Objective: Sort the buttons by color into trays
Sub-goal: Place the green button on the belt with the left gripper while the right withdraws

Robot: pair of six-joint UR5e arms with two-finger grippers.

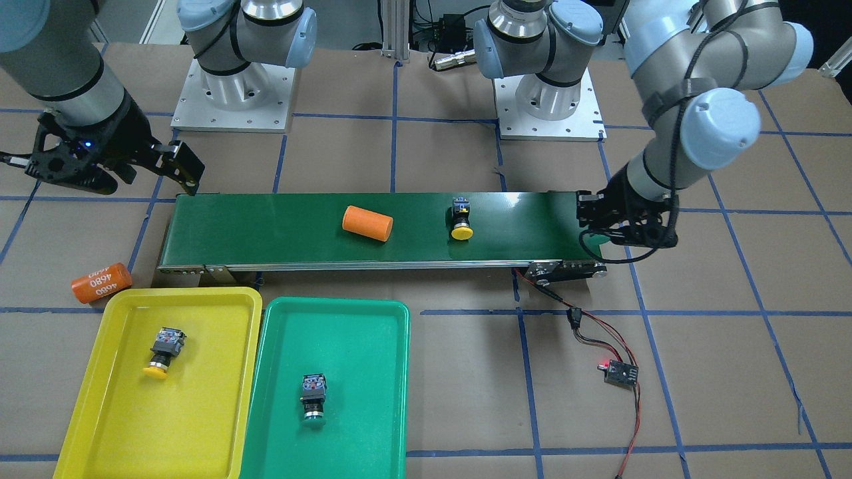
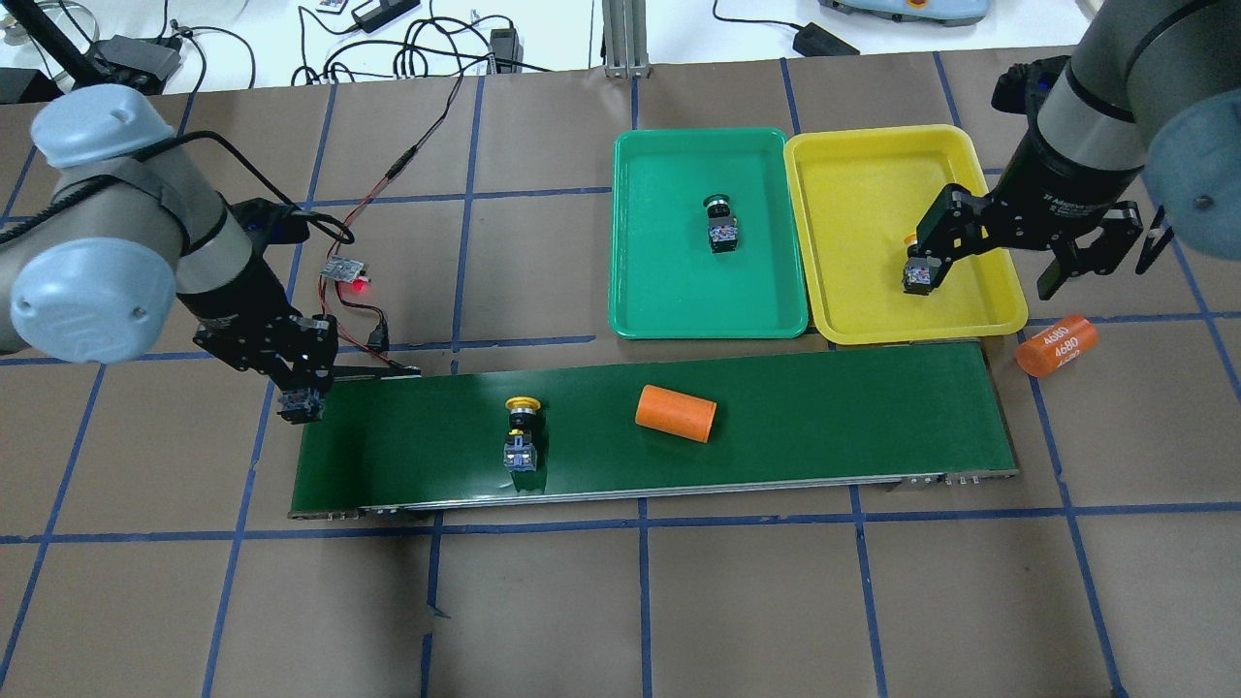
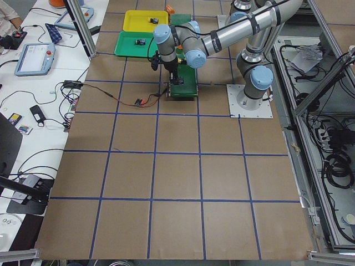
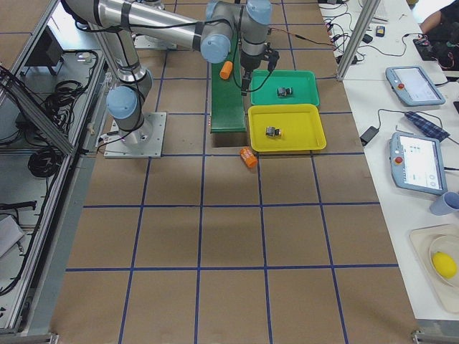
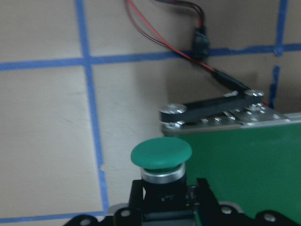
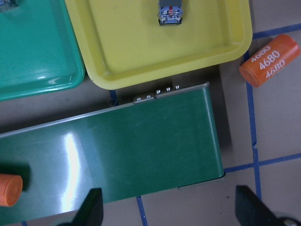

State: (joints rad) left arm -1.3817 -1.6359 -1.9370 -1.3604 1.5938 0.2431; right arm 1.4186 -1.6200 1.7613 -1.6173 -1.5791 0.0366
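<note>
Brown-paper table (image 2: 679,601) with a blue tape grid. Dark-green conveyor belt (image 2: 824,417) runs left-right across the middle. On its far side from the robot, toward the right end: green tray (image 2: 669,291) and yellow tray (image 2: 853,184) side by side, green on the left. Right gripper (image 2: 1003,254) hangs over the yellow tray's near right corner and the belt's right end, jaws spread wide, nothing between them. Left gripper (image 2: 301,399) is at the belt's left end, clamped on the held green button (image 5: 161,155), with the cap pointing away from the wrist and sitting at the belt's end edge. Plain orange cylinder (image 2: 676,414) lies mid-belt. 4680 cylinder (image 2: 1057,346) is on the table just off the belt's right end, beside the yellow tray. Loose yellow button (image 2: 522,431) lies on its side on the belt, left of the plain orange cylinder, not touching it. Tray yellow button (image 1: 163,349) lies in the yellow tray. Tray green button (image 2: 720,223) lies in the green tray.
</note>
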